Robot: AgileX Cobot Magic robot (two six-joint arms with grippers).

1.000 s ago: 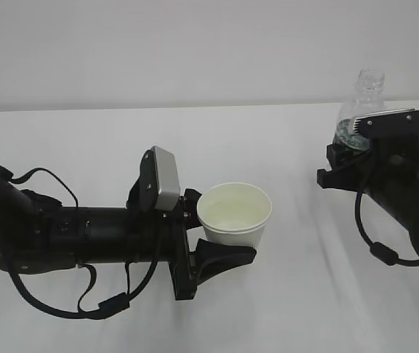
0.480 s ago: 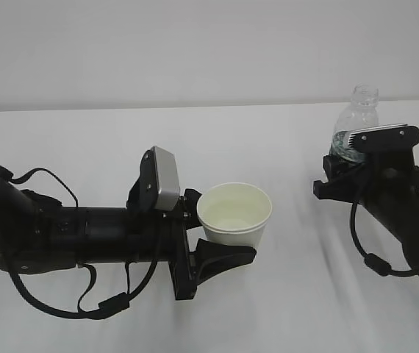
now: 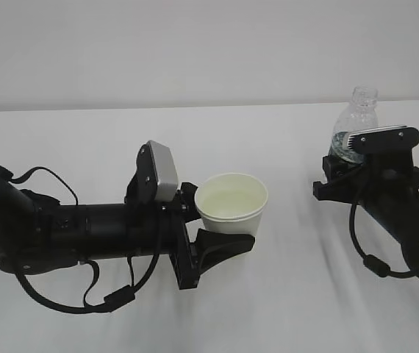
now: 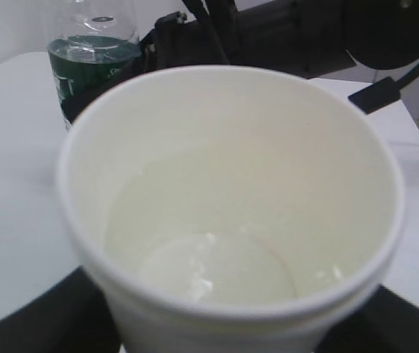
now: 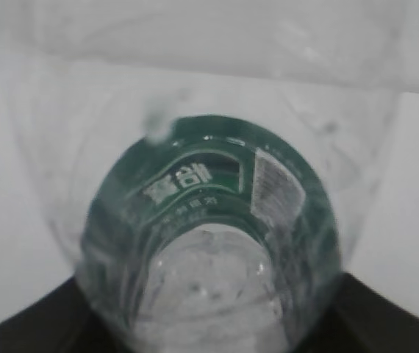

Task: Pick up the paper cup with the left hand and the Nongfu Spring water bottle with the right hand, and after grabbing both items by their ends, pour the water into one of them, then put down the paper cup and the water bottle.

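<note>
The left hand [image 3: 220,246] grips the upright paper cup [image 3: 231,208], well left of the upright Nongfu Spring water bottle [image 3: 354,125] clamped by the right hand [image 3: 342,173].

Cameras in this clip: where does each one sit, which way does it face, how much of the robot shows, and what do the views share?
Exterior: in front, slanting down over the table; shows the left hand gripping the paper cup and the right hand on the Nongfu Spring water bottle.
Left wrist: above the cup, looking into it; black finger parts at the bottom corners.
Right wrist: close on the bottle's label; dark gripper parts below.
Shared: the left wrist view also catches the bottle and right arm.
</note>
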